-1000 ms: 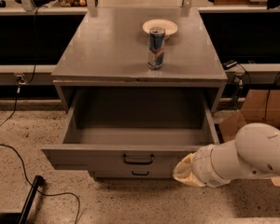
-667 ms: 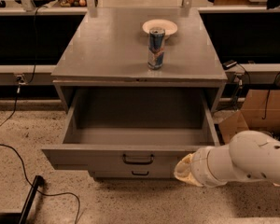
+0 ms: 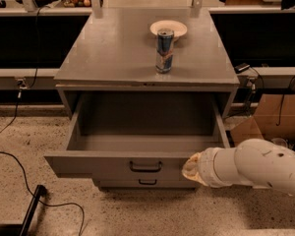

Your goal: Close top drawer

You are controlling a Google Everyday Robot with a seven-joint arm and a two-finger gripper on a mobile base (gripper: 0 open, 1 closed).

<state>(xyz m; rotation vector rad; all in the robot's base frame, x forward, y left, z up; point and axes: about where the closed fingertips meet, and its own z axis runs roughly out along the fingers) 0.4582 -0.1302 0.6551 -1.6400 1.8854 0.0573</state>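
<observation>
The top drawer (image 3: 103, 164) of the grey metal cabinet stands pulled far out, its deep box empty, with a small dark handle (image 3: 145, 166) at the centre of its flat front. My gripper (image 3: 191, 167) is at the end of the white arm that comes in from the lower right. It sits against the right part of the drawer front, just right of the handle. A lower drawer (image 3: 147, 182) shows just beneath, closed.
On the cabinet top (image 3: 113, 53) stand a blue drink can (image 3: 164, 50) and a white bowl (image 3: 168, 28) behind it. A cardboard box (image 3: 273, 119) stands at the right. Black cables (image 3: 19, 156) and a dark bar (image 3: 32, 208) lie on the speckled floor at left.
The arm has shifted slightly to the left, toward the drawer front. The drawer stands open as before.
</observation>
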